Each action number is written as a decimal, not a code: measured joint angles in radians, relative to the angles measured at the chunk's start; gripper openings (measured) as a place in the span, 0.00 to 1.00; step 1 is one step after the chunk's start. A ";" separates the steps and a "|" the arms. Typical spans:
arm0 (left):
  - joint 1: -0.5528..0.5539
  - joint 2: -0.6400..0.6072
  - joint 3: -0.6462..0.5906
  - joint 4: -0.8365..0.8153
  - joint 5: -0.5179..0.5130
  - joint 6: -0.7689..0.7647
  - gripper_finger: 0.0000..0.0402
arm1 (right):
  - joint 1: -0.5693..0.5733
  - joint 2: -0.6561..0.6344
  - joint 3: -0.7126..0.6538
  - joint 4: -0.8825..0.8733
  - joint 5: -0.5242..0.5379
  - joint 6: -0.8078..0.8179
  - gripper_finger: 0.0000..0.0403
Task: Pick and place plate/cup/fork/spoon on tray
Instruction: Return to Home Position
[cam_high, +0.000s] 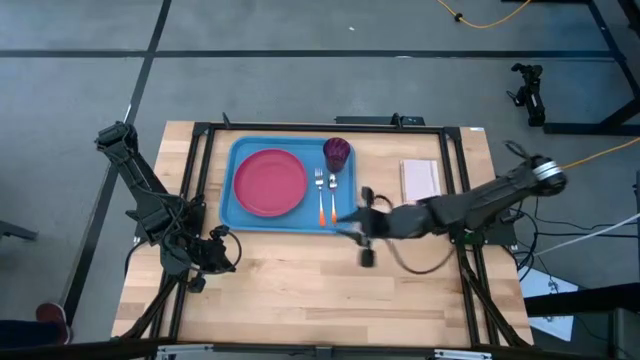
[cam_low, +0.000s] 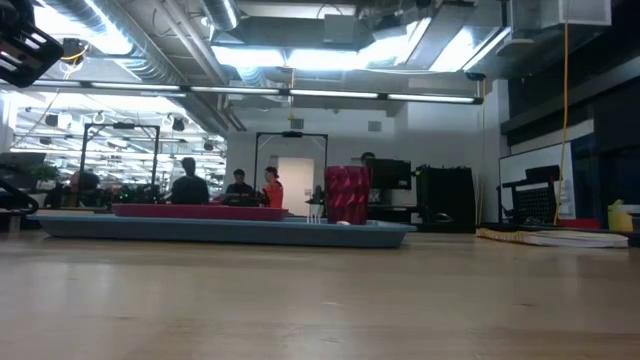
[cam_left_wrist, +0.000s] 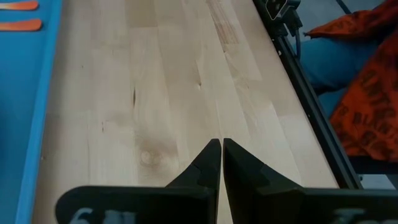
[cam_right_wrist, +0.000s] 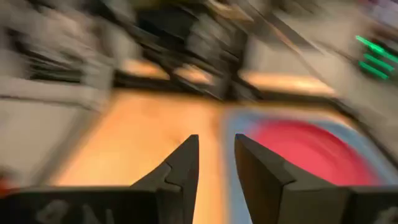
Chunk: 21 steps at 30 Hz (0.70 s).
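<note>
The light-blue tray (cam_high: 228, 205) lies at the table's far middle. The pink-red plate (cam_high: 270, 182) rests flat in its left half, and the dark red cup (cam_high: 337, 152) stands upright in its far right corner. Fork and spoon (cam_high: 326, 195) lie side by side on the tray's right part, orange handles toward the near edge; the fork is the left one. My right gripper (cam_high: 352, 222) hovers just off the tray's near right corner, open and empty (cam_right_wrist: 216, 142). My left gripper (cam_high: 215, 250) is shut and empty (cam_left_wrist: 221, 144), near the tray's near left corner.
A small white pad (cam_high: 420, 180) lies to the right of the tray. Bare wood runs along the table's whole near half. A black frame rail (cam_left_wrist: 311, 106) borders the table, with blue and orange cloth beyond it. People stand in the room behind (cam_low: 190, 182).
</note>
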 joint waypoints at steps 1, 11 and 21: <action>0.000 0.000 0.000 0.000 0.000 0.000 0.03 | -0.009 -0.040 -0.084 0.111 -0.091 -0.027 0.27; 0.000 0.000 0.000 0.000 0.000 0.000 0.03 | -0.087 -0.333 -0.726 0.719 -0.268 0.105 0.27; 0.000 0.000 0.000 0.000 0.000 0.000 0.03 | -0.098 -0.635 -1.014 0.720 -0.209 0.156 0.27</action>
